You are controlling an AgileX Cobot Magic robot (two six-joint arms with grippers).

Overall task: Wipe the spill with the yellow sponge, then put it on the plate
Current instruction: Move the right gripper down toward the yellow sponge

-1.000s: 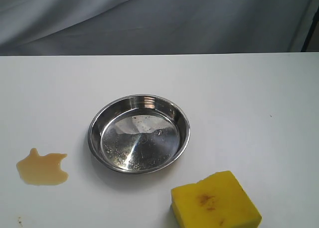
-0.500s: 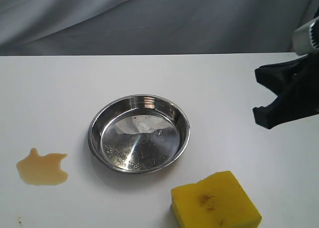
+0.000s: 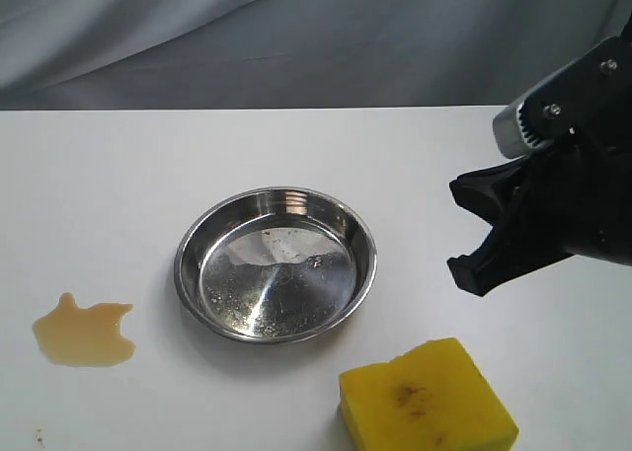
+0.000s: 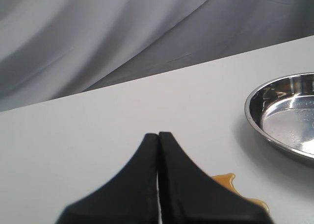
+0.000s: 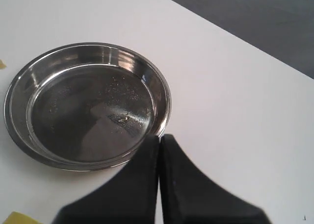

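The yellow sponge [image 3: 427, 402] lies at the front edge of the white table, a brownish stain on its top; a corner of the sponge [image 5: 19, 218] shows in the right wrist view. The amber spill [image 3: 84, 333] sits at the left. Between them stands the steel plate [image 3: 188, 249], with nothing in it. My right gripper [image 3: 469, 229] hangs above the table right of the plate and behind the sponge; its fingertips [image 5: 152, 140] meet, holding nothing. My left gripper [image 4: 158, 134] is shut and empty, near the spill [image 4: 230, 182]; the exterior view does not show it.
Grey cloth hangs behind the table's far edge [image 3: 296, 107]. Bare white tabletop [image 3: 118, 185] lies behind the spill and the plate. A tiny dark speck [image 3: 39, 435] marks the front left corner.
My right gripper came in from the right edge, then moved left and lower, closer to the plate and the sponge. The sponge, plate and spill have not moved.
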